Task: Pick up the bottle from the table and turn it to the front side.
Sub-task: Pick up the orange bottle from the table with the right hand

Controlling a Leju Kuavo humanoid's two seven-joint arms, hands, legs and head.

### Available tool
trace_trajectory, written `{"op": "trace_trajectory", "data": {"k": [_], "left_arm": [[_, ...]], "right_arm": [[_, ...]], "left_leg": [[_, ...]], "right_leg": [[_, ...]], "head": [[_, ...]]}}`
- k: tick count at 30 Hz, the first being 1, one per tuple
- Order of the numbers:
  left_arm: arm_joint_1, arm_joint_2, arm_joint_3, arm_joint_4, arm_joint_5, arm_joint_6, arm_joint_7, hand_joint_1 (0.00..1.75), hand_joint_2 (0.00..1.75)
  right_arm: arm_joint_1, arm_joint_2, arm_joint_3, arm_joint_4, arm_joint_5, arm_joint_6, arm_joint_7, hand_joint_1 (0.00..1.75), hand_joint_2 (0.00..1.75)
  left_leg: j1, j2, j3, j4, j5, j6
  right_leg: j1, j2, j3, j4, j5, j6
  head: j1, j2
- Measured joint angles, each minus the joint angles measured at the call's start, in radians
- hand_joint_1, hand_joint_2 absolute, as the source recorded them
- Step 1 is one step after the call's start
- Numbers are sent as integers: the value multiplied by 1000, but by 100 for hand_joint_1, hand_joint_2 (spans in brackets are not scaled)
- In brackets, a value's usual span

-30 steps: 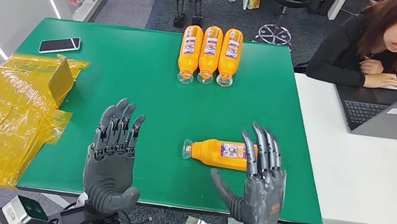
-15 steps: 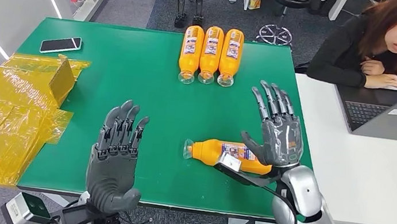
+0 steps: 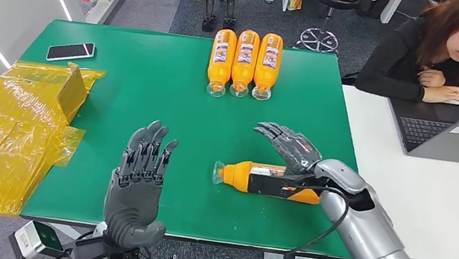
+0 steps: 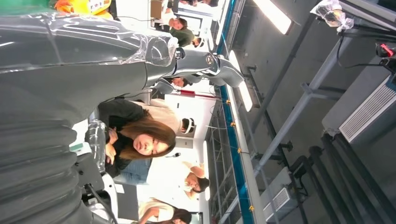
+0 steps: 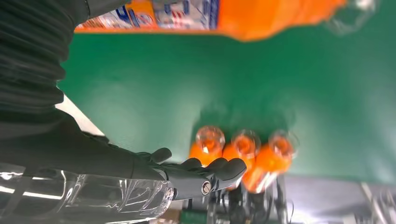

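R hand (image 3: pixel 291 148) spread, empty, over lying bottle (image 3: pixel 244 176); L hand (image 3: pixel 138 181) spread, empty.

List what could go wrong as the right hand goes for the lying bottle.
The bottle lies on its side on the smooth green mat, so a poor touch may roll it away. The right hand is open beside it, not around it; closing now may miss. The wrist partly hides the label.

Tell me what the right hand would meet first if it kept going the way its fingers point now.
Probably nothing soon. The right hand hovers over the lying orange bottle, fingers pointing left and slightly away across bare green table. The row of three bottles looks off that line in the head view, though the right wrist view leaves depth unclear.
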Motion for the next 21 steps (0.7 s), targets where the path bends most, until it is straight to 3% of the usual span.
{"op": "trace_trajectory", "data": {"k": [11,21], "left_arm": [[-24,-4,31,39,13,20,0,0,175],[-8,-10,67,40,11,18,0,0,175]], "right_arm": [[-217,-45,293,180,-149,147,-1,0,175],[-227,-64,479,316,-258,96,-7,0,175]], "left_leg": [[0,0,0,0,0,0],[0,-1,0,1,0,1]], "right_leg": [[0,0,0,0,0,0],[0,0,0,0,0,1]], "head": [[0,0],[0,0]]}}
